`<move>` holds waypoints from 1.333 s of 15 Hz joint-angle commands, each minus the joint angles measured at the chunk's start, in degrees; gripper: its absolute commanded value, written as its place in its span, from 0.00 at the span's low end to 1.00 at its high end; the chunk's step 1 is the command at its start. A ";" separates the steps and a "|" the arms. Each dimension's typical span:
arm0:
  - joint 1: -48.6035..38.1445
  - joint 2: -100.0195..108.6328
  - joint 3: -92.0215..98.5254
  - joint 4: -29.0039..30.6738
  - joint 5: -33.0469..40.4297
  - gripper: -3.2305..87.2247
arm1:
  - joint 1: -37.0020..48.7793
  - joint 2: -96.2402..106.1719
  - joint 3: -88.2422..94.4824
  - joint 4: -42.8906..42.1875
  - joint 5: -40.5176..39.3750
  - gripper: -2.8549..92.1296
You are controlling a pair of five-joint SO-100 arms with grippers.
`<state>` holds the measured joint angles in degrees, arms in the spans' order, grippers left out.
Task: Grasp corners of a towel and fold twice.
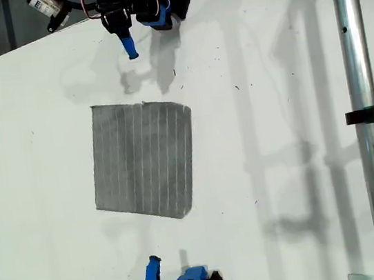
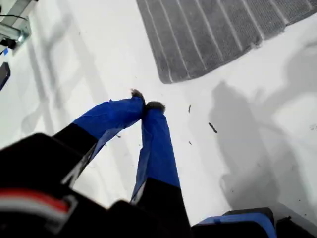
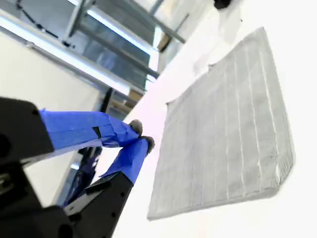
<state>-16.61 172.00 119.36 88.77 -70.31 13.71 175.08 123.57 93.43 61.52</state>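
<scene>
My first pincer [image 2: 148, 103] closed, my second pincer [image 3: 141, 135] closed

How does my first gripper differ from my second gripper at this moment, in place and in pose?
My first gripper is at the exterior view's top, above the towel; my second gripper is at that view's bottom, below the towel. From my first gripper's camera only one corner and a part of the towel show; from my second gripper's camera nearly the whole towel shows. Both are shut, empty and off the towel.
</scene>
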 commanded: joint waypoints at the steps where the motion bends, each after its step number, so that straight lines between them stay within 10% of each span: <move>1: 1.58 13.54 7.29 -0.26 -5.63 0.03 | 0.26 2.20 -4.39 1.76 1.14 0.03; 6: 2.20 20.21 12.04 -0.26 -6.33 0.03 | -0.09 2.29 -4.48 0.97 0.00 0.05; 8: 3.08 16.61 10.37 -3.69 -2.99 0.03 | -3.43 -5.63 -8.79 -2.46 -4.31 0.26; 14: 5.10 -28.65 -28.04 5.89 11.95 0.24 | -7.65 -56.34 -48.08 9.40 -20.48 0.40; 20: 3.16 -42.80 -28.92 6.15 13.54 0.26 | -5.45 -76.03 -40.96 4.83 -22.59 0.42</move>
<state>-12.30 129.64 91.76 95.27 -55.72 7.12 101.16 82.44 101.43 39.81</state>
